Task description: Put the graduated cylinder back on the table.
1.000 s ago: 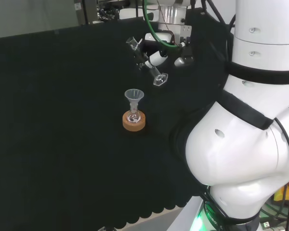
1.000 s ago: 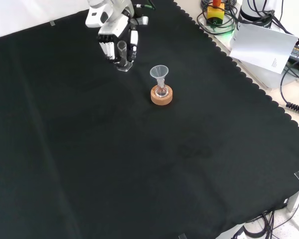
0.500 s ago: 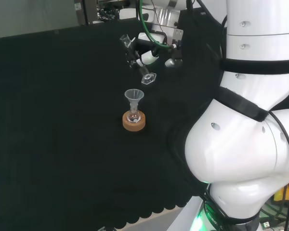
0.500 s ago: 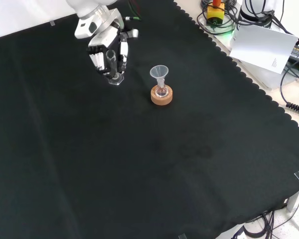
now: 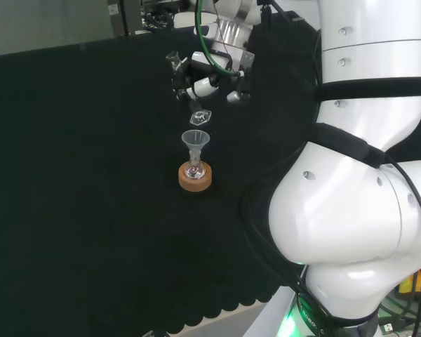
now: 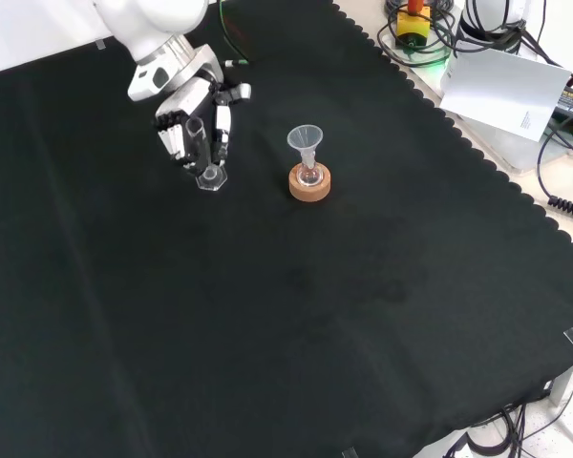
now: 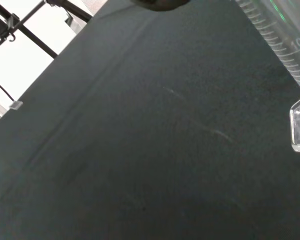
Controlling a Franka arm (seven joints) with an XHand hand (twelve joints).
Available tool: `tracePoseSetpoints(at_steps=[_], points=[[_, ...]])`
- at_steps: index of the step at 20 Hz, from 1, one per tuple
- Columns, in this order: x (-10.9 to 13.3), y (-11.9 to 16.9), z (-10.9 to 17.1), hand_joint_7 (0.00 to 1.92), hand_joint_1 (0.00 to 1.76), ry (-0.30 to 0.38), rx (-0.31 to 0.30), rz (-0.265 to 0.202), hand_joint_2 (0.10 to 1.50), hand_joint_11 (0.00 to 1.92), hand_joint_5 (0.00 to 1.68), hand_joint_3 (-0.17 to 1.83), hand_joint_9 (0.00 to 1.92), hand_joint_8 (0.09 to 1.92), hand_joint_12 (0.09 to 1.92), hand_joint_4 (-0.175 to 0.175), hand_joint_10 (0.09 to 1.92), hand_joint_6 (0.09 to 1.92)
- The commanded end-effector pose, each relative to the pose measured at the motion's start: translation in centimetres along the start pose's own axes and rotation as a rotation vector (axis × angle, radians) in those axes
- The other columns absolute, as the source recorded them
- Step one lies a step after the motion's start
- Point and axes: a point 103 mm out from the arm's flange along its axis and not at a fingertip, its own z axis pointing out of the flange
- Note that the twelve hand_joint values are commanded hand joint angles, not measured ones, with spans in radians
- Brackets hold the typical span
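Your hand (image 6: 193, 124) has its fingers curled round the graduated cylinder (image 6: 200, 153), holding it above the black cloth (image 6: 296, 315) with its hexagonal foot (image 6: 208, 178) lowest. In the front view it hangs just left of the funnel (image 6: 306, 141), which sits in a small flask on a cork ring (image 6: 309, 185); in the head view the foot (image 5: 200, 118) shows just beyond the funnel's rim. That closeness is your main risk — drift toward the funnel and you could tip it or the flask. The cylinder also looks tilted, so if the foot lands on an edge it may topple when you let go. As for writing, the wrist view shows graduation marks (image 7: 285, 50) on the glass — their figures are too blurred for me to read.
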Motion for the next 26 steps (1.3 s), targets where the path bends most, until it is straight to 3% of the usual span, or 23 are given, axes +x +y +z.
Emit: tracePoseSetpoints(at_steps=[1, 14, 18, 26], points=[[-0.8, 1.6, 1.4, 1.02, 1.26, 0.046, -0.038, -0.012, 1.1, 1.3, 1.0, 0.0, 1.45, 0.97, 0.7, -0.175, 0.09, 0.97], [-2.2, 2.4, 2.3, 0.98, 1.25, 0.075, -0.124, -0.005, 1.12, 1.26, 0.96, 0.0, 1.41, 1.03, 0.73, -0.175, 0.09, 1.03], [-2.4, 2.3, 2.5, 1.02, 1.17, 0.074, -0.145, -0.004, 1.12, 1.25, 0.99, 0.0, 1.39, 0.64, 0.73, -0.175, 0.09, 1.0], [-2.8, 2.0, 2.8, 0.99, 1.15, 0.074, -0.151, -0.007, 1.13, 1.22, 0.95, 0.01, 1.35, 0.55, 0.74, -0.175, 0.09, 1.05]])
